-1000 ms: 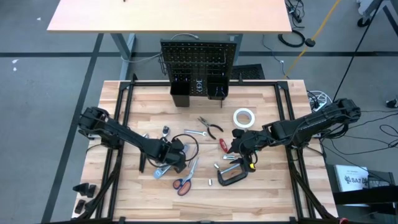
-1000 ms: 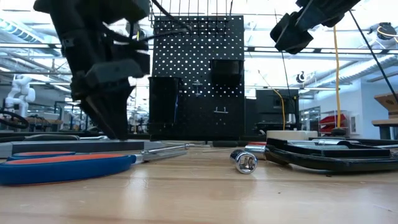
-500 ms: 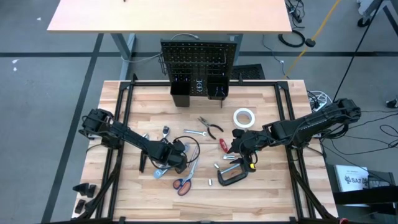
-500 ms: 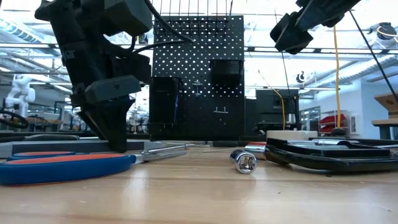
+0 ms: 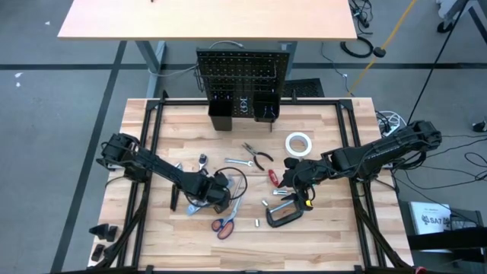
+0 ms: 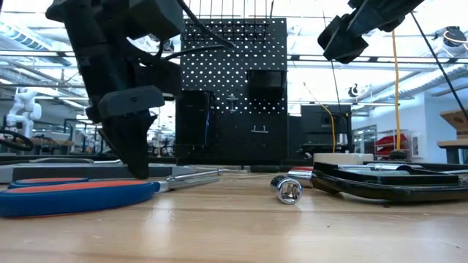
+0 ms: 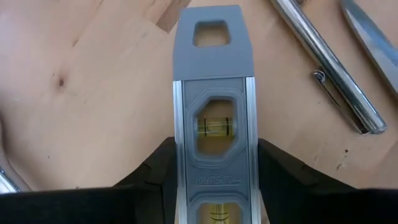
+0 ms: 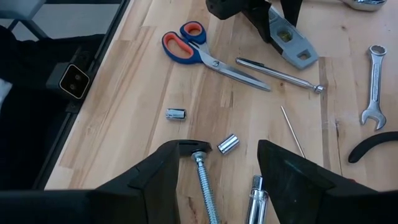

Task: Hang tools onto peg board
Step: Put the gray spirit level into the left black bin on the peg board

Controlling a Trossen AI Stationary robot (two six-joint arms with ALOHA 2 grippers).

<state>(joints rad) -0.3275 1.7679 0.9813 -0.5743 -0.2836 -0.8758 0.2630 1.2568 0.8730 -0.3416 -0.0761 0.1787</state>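
Note:
A small grey level (image 7: pixel 214 118) lies flat on the wooden table, and my left gripper (image 5: pixel 207 195) stands over it with a finger on each long side. The low view shows those fingers (image 6: pixel 135 164) reaching down to the tabletop. My right gripper (image 8: pixel 217 162) hangs open above the black C-clamp (image 5: pixel 283 215), touching nothing. The black peg board (image 5: pixel 243 72) stands upright at the table's far edge. Orange-handled scissors (image 5: pixel 223 223), pliers (image 5: pixel 259 157), a red screwdriver (image 5: pixel 272 176) and a white tape roll (image 5: pixel 298 143) lie on the table. My left gripper pinches the level's two long sides (image 7: pixel 178 155) between its two fingers, about halfway along its length. The fingers come steeply from above and lie across the level. The level rests flat on the table, its hole end (image 7: pixel 211 34) pointing away from the gripper.
A long silver tool (image 7: pixel 326 68) and a scissor blade (image 7: pixel 373 34) lie close beside the level. Sockets (image 8: pixel 228 144) and a wrench (image 8: pixel 374 84) are scattered mid-table. Black bins (image 5: pixel 221 114) sit at the peg board's foot.
My left gripper has sunk a little onto the level and rolled slightly. Its fingers have closed in from wide open to the level's sides.

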